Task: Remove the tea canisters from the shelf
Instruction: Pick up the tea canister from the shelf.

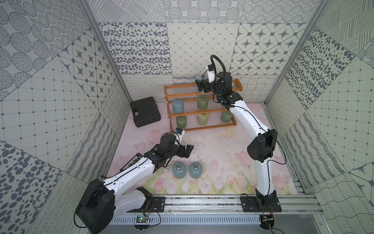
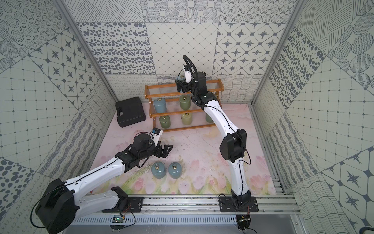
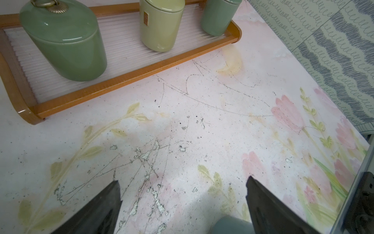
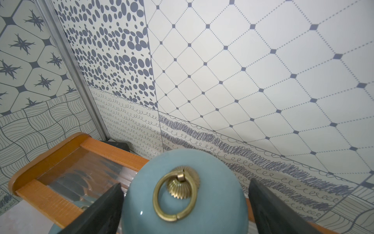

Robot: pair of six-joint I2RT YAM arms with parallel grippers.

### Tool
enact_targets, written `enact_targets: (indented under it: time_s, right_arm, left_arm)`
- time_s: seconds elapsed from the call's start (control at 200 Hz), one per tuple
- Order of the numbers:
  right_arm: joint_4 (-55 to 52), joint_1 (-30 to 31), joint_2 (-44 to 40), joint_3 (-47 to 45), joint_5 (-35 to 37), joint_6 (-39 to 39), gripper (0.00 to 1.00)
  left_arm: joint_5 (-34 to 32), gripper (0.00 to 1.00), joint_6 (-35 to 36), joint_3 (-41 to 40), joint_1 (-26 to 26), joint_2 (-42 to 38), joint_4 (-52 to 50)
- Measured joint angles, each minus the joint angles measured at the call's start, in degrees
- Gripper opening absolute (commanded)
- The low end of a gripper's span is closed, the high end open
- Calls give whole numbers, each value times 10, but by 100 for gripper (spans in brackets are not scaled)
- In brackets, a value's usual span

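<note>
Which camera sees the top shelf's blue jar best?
Right wrist view: the blue jar looks big, ring lid clear. In both top views the right claw hides most of it. Left wrist view misses it.

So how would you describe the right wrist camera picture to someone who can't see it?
A glossy blue-grey tea canister with a brass ring-knob lid fills the foreground, seen from above between two open black jaws. Under it lies a clear-rod tier of an orange-brown wooden shelf, with grey-patterned wall panels behind.
</note>
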Motion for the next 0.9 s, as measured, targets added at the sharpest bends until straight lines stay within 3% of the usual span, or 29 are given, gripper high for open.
enact_targets:
  time_s: [0.33, 0.72, 0.901]
  right_arm:
    - [-50, -3, 77, 111, -10, 0, 100]
    - [-67, -9, 96, 129, -21, 6, 100]
    - [-69, -12, 96, 129, -35, 9, 88]
  left_arm:
    - [5, 100, -7, -9, 0, -2, 15]
    - [6, 100, -15, -15, 0, -13, 15]
    - [6, 100, -18, -22, 0, -20, 15]
